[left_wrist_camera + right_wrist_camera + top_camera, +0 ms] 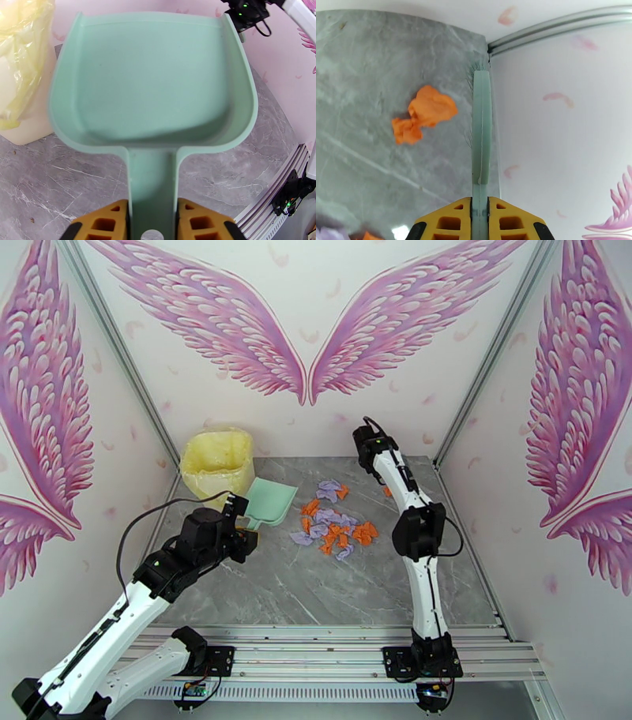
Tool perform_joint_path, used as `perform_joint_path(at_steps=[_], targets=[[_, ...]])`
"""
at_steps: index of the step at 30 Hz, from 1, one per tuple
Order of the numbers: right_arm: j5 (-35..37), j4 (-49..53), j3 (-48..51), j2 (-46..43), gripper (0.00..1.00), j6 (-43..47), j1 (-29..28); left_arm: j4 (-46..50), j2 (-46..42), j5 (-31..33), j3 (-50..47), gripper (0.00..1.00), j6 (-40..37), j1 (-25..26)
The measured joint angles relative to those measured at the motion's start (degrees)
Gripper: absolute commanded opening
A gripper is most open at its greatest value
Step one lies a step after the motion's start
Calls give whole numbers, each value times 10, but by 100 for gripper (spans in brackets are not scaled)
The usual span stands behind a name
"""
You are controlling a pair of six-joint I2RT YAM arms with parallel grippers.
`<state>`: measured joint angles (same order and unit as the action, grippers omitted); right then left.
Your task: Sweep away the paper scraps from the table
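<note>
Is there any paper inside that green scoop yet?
No, the mint-green dustpan held in the left claw has a completely bare tray.

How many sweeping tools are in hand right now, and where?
2. The green dustpan is held by its handle in the left hand, beside the bin; the green brush is in the right hand, over the far right part of the table.

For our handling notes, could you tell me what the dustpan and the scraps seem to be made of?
The dustpan looks like moulded plastic: smooth, matte mint-green, one-piece rounded walls. The paper scraps look like thin paper: crumpled, creased, orange and lavender.
</note>
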<state>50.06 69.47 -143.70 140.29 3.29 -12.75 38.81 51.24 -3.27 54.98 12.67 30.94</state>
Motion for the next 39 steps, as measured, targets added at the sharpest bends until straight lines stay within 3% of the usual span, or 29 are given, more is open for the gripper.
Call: perform_joint_path(at_steps=[10, 24, 39], targets=[[26, -33, 6, 74, 0, 61, 8, -1, -4, -4, 0, 0, 0, 0], [-63, 3, 62, 63, 0, 53, -18, -6, -4, -19, 0, 0, 2, -9], [-118, 63, 271, -106, 0, 5, -151, -7, 6, -19, 0, 0, 3, -10]])
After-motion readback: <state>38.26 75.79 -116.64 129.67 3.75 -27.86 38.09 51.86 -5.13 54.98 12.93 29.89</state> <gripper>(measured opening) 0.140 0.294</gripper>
